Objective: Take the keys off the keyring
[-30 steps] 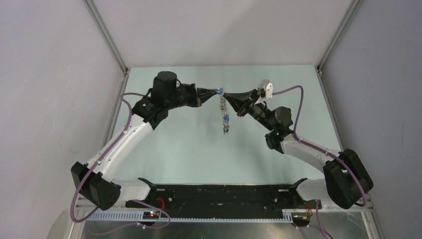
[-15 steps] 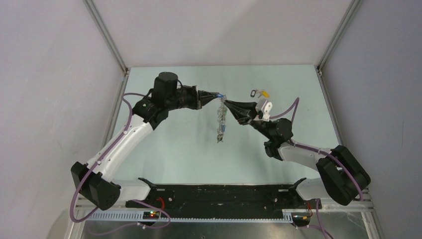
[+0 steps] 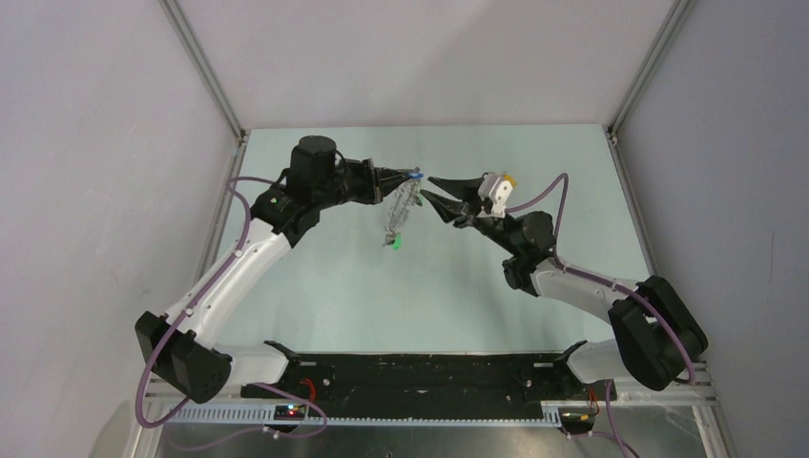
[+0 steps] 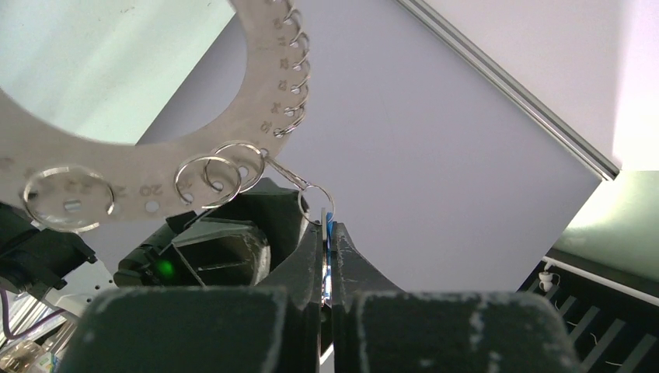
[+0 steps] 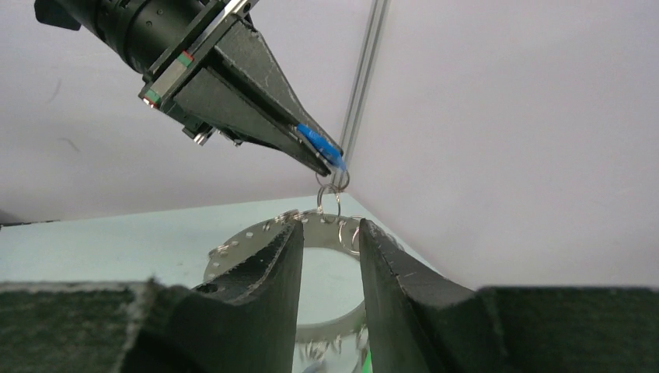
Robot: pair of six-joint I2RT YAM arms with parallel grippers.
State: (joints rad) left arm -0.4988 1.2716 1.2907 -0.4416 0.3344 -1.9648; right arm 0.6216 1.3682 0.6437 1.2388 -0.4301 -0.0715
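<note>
Left hand (image 3: 412, 176) pinching a blue key (image 5: 319, 145), keyring (image 3: 401, 212) dangling under it, and the right hand (image 3: 428, 186) open and empty alongside!

High over the pale green bench (image 3: 315, 286), the left hand is clamped tight, tips pressed together on the blue key, just a sliver of blue poking out between the fingers. The right hand sits just beside those tips, facing them, fingers partly spread with nothing between them and touching nothing. The keyring, a flat metal band drilled with numbered holes, hangs tilted below the left hand, well clear of the bench, linked to the blue key by a short chain of small wire rings (image 4: 233, 165). More of those rings line its rim. At its lowest point there is a green key (image 3: 392, 243).
</note>
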